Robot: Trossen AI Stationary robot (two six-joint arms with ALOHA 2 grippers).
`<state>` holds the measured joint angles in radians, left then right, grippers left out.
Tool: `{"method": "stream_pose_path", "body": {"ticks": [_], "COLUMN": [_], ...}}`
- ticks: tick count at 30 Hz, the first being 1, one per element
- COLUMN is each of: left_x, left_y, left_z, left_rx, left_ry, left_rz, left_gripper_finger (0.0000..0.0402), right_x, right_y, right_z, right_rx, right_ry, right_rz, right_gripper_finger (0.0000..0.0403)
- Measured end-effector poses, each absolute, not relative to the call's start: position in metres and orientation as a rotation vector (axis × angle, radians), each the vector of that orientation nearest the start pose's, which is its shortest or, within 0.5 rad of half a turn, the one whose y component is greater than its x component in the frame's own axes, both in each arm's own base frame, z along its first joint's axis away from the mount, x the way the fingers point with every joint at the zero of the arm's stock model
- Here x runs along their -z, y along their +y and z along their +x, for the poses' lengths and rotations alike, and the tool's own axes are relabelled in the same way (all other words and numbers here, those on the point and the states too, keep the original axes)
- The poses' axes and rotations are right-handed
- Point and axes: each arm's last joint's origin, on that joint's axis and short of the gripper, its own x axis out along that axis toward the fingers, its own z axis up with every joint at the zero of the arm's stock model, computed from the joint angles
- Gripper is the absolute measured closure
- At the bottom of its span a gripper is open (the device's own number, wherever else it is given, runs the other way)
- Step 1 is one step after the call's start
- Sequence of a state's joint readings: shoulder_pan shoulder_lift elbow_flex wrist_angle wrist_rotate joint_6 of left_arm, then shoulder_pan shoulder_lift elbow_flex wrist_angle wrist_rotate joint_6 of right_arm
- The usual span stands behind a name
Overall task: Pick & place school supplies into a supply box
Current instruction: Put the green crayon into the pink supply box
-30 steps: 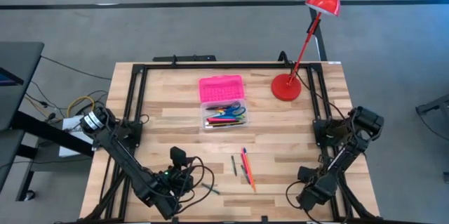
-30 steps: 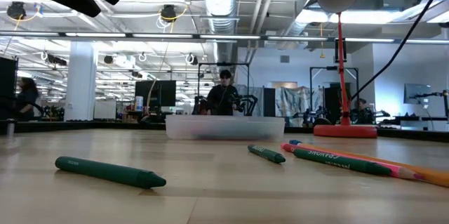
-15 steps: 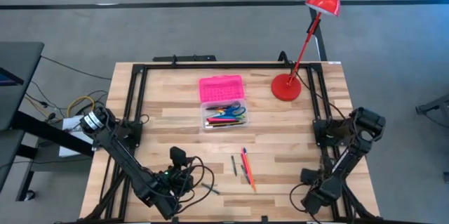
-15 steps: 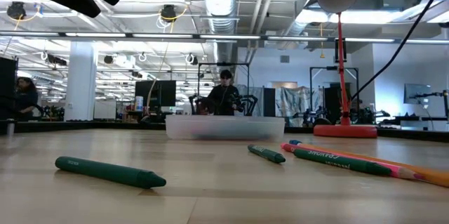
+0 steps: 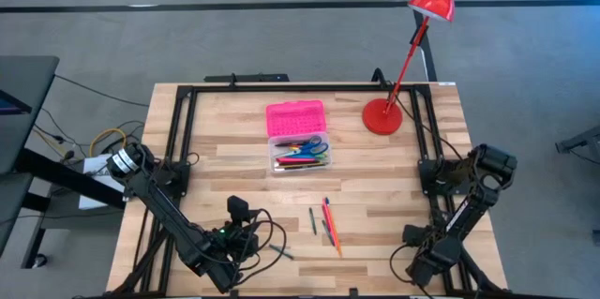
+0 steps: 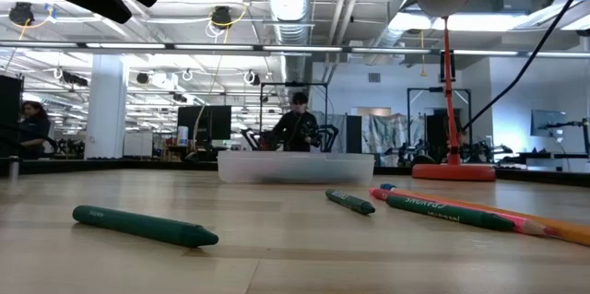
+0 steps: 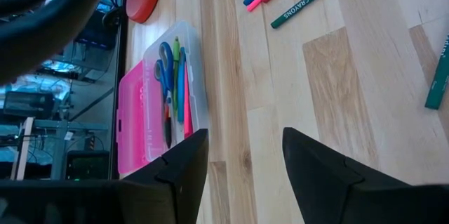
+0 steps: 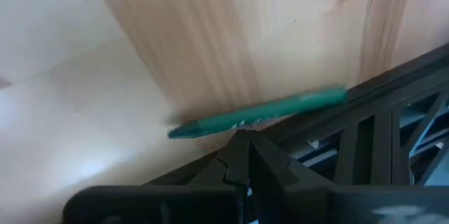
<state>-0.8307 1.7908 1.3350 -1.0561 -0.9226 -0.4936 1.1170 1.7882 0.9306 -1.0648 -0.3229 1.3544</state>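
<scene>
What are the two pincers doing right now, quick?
Left pincer: open, holding nothing, raised over the table's near part.
Right pincer: shut, empty, a green crayon lying just ahead of it.

One supply box (image 5: pixel 298 136) with pink lid, one pair of blue scissors (image 7: pixel 164 69) inside, four loose green crayons (image 6: pixel 143 225), one red lamp (image 5: pixel 412 42), two arms
</scene>
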Motion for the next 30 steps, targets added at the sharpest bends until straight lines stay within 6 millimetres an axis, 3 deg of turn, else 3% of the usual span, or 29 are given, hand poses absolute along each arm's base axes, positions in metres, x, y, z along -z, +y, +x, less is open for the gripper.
{"method": "stream_pose_path", "body": {"ticks": [19, 30], "left_x": [-0.222, -0.222], "left_y": [-0.227, -0.227], "left_z": [0.239, 0.239], "left_rx": [-0.296, -0.297], "left_ry": [0.884, 0.882], "left_rz": [0.717, 0.718], "left_gripper_finger": [0.0223, 0.0223], "right_x": [-0.123, -0.126], "right_y": [0.219, 0.208], "right_z": [0.122, 0.117], "right_rx": [0.414, 0.522], "right_ry": [1.930, 1.970], "right_rz": [0.099, 0.026], "right_gripper_finger": [0.0403, 0.0403]}}
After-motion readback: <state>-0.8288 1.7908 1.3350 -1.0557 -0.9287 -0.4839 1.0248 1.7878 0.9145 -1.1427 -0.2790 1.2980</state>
